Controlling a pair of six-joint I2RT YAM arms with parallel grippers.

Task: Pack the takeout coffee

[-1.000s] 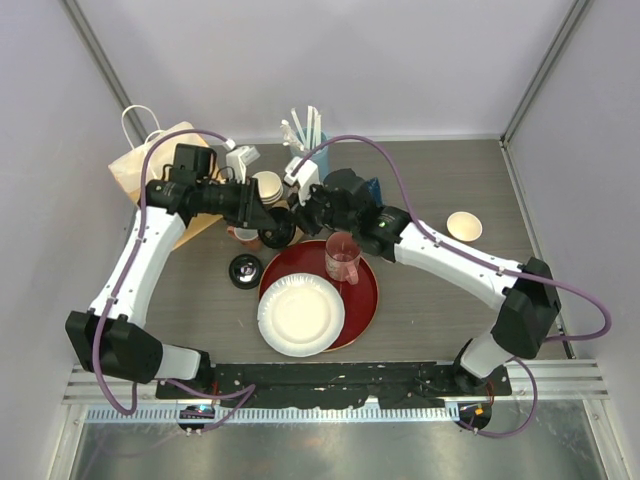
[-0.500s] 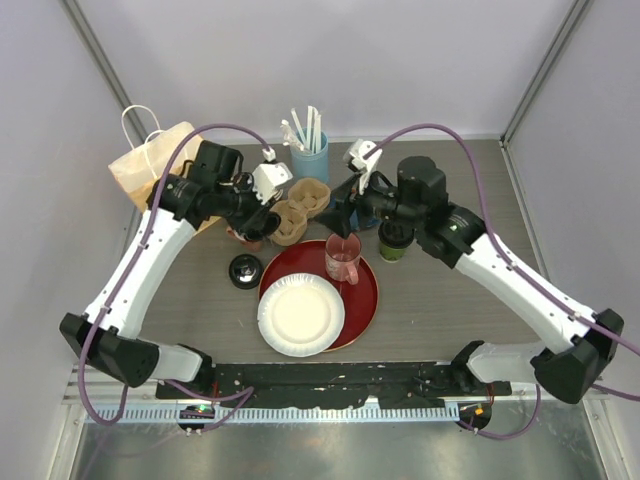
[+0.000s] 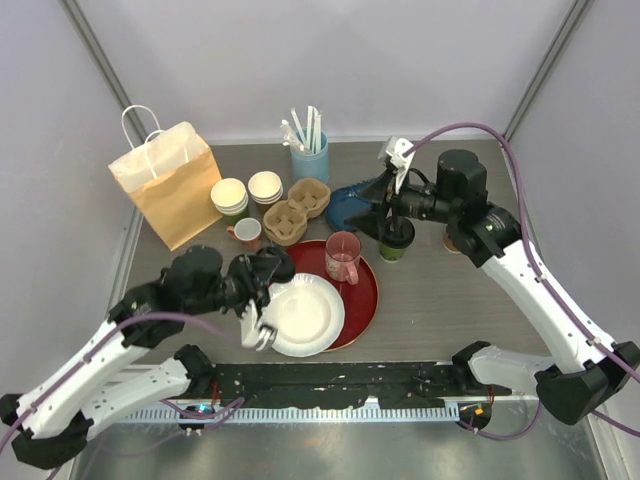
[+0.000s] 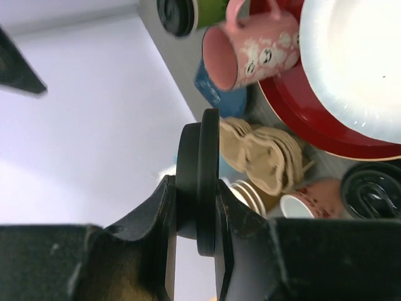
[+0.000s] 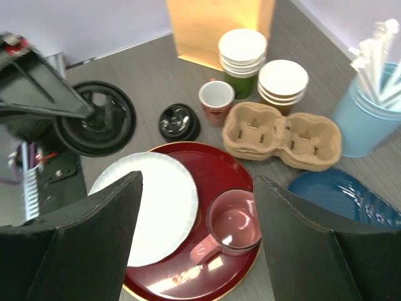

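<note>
The green-sided cup with a black lid (image 3: 394, 240) stands right of the red tray (image 3: 365, 300); it also shows in the left wrist view (image 4: 188, 12). My right gripper (image 3: 378, 196) hangs open and empty just behind it (image 5: 197, 182). My left gripper (image 3: 268, 270) is shut on a loose black lid (image 4: 200, 182), held on edge above the tray's left rim; the lid shows in the right wrist view (image 5: 94, 119). A second black lid (image 5: 178, 122) sits on the table; what is under it is hidden. No kraft-brown lidded cup shows.
A kraft cup carrier (image 3: 295, 210), stacked lidless cups (image 3: 230, 195), a small lidless printed cup (image 3: 245, 232) and a paper bag (image 3: 165, 185) stand at the back left. The tray holds a white plate (image 3: 305, 315) and a pink mug (image 3: 343, 257). A blue straw holder (image 3: 310, 155) stands behind.
My left arm has swung from the cups at the back down to the front with the black lid in its jaws. My right arm has drawn back to the right, behind the green cup.
</note>
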